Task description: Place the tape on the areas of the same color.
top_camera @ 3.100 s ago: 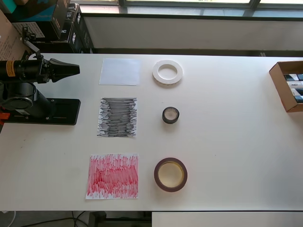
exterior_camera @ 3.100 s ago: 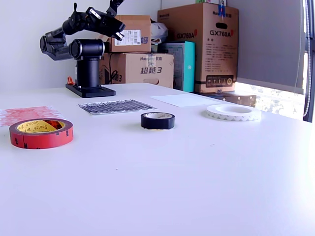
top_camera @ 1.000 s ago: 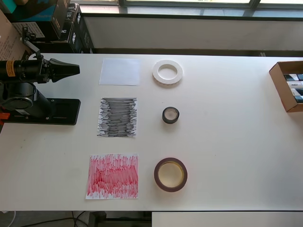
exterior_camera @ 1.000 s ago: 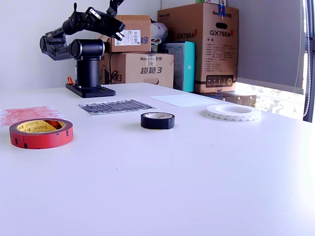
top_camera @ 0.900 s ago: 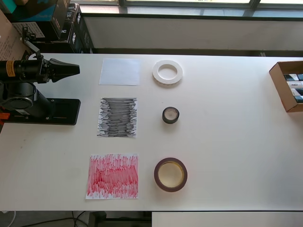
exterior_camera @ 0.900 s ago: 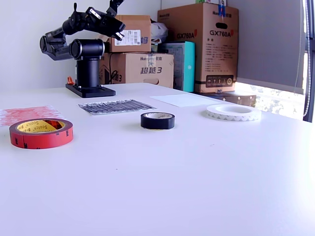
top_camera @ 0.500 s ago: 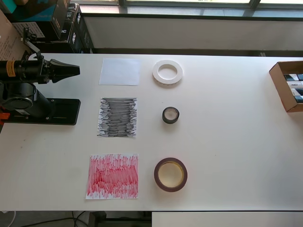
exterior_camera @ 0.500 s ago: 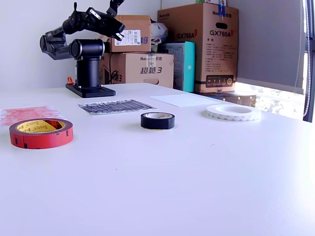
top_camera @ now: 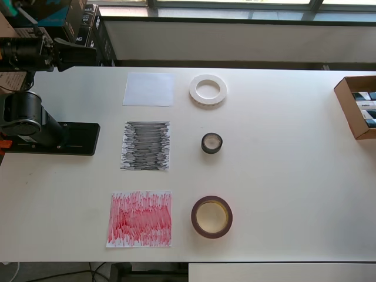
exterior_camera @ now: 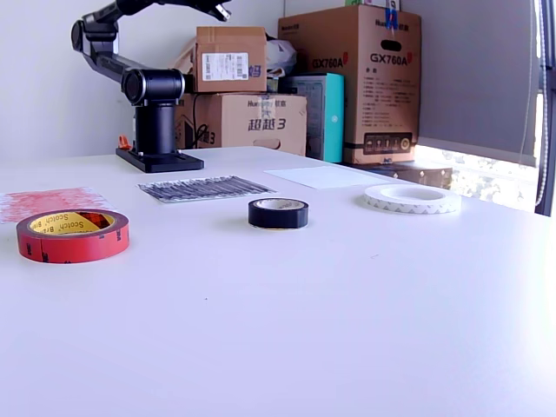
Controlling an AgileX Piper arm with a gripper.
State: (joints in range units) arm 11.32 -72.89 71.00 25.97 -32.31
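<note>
Since half a second ago the arm has swung up, so its gripper (top_camera: 88,51) now hangs beyond the table (top_camera: 282,176) edge, shut on nothing. Nothing else shifted: in the overhead view the red-scribbled sheet (top_camera: 140,218), black-scribbled sheet (top_camera: 145,145) and white sheet (top_camera: 148,89) line the left. Just right of each, apart from it, lie the red-brown roll (top_camera: 211,217), black roll and white ring (top_camera: 208,90).
</note>
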